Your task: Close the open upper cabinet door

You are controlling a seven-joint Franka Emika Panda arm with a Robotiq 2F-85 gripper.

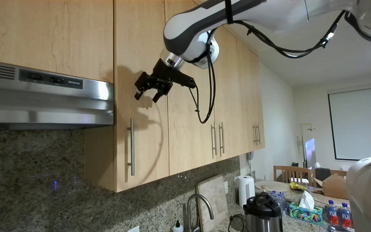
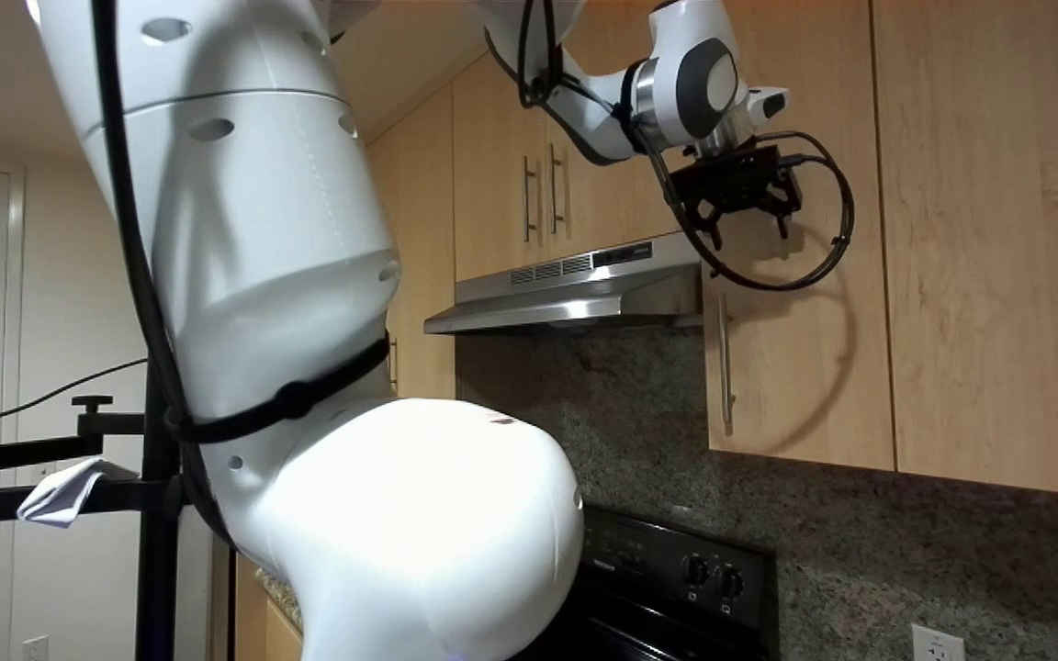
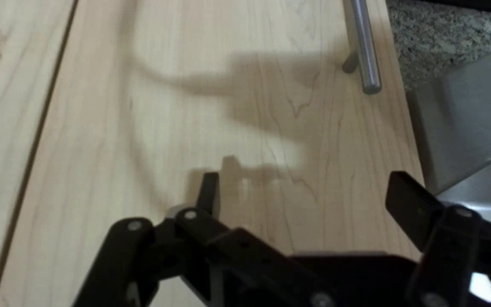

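Note:
The upper cabinet door, a tall light maple slab beside the range hood, shows in both exterior views (image 1: 150, 138) (image 2: 804, 376). It looks shut, about level with the neighbouring door; its white inner face and hinges do not show. Its slim vertical metal handle (image 1: 132, 146) is near the lower edge on the hood side, and shows in the wrist view (image 3: 367, 47) too. My gripper (image 1: 146, 97) is above the handle, in front of the door, its shadow falling on the wood. In the wrist view the gripper (image 3: 305, 183) has its fingers wide apart with nothing between them. Contact with the door cannot be told.
A steel range hood (image 1: 47, 96) juts out beside the door. Matching tall doors (image 1: 188, 129) with bar handles continue along the wall. Below are a faucet (image 1: 201, 199), a pot-like appliance (image 1: 262, 212) and a paper towel roll (image 1: 246, 190). A black stove (image 2: 676, 578) stands under the hood.

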